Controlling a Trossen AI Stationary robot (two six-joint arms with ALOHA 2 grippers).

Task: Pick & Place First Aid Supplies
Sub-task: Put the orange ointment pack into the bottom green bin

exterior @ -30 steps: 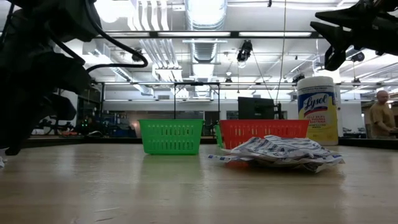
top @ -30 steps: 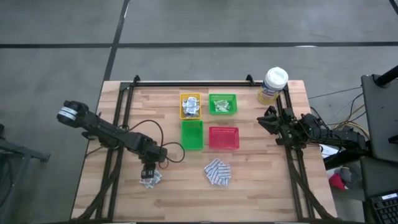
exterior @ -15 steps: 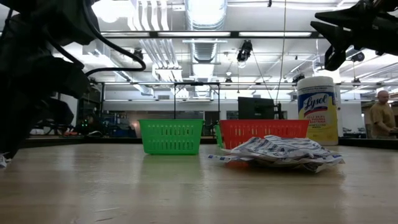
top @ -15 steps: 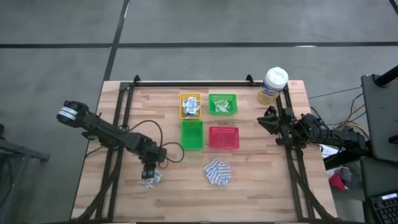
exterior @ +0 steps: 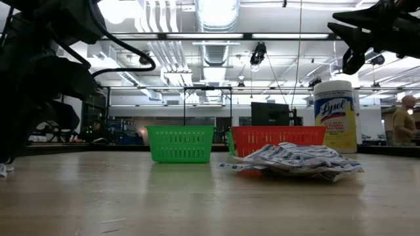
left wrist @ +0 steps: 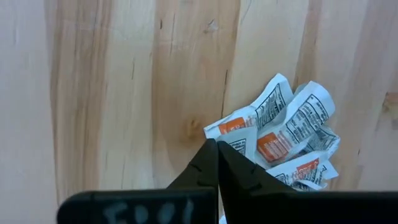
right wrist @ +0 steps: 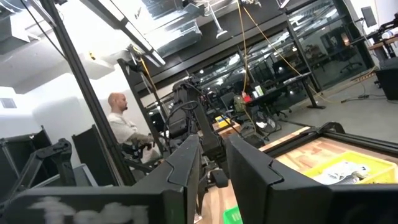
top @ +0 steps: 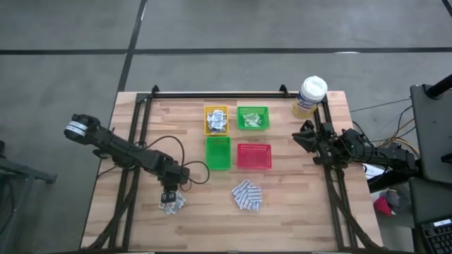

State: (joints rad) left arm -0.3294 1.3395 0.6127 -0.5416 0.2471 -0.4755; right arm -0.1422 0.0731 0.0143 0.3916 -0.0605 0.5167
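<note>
1. My left gripper (left wrist: 217, 149) is down at the near left part of the table (top: 296, 219), its fingers pressed together with no gap showing between the tips. The tips sit at the edge of a small pile of white sachets (left wrist: 286, 140) with orange and black print; whether a sachet corner is caught between them I cannot tell.
2. Under that pile the wood is pale planking, with grain lines and a small knot just beside my fingertips.
3. Further right on the near half of the table lies a second heap, the blue-and-white patterned pads (top: 247, 195), loose on the bare wood and well apart from my left gripper.
4. Beyond the pads stand a green tray (top: 218, 153) and a red tray (top: 253, 156) side by side.
5. Behind those are a yellow tray (top: 216, 120) holding white sachets and another green tray (top: 253, 118) holding pale green strips.
6. At the far right corner stands a yellow canister (top: 309, 97) with a white lid.
7. My right gripper (top: 305, 136) waits above the right edge of the table, near the canister, its fingers parted by a narrow gap with nothing between them.
8. Past the table, the low view shows a large hall with ceiling strip lights, ducts and hanging cables, and a person (exterior: 404, 124) at the far right.
</note>
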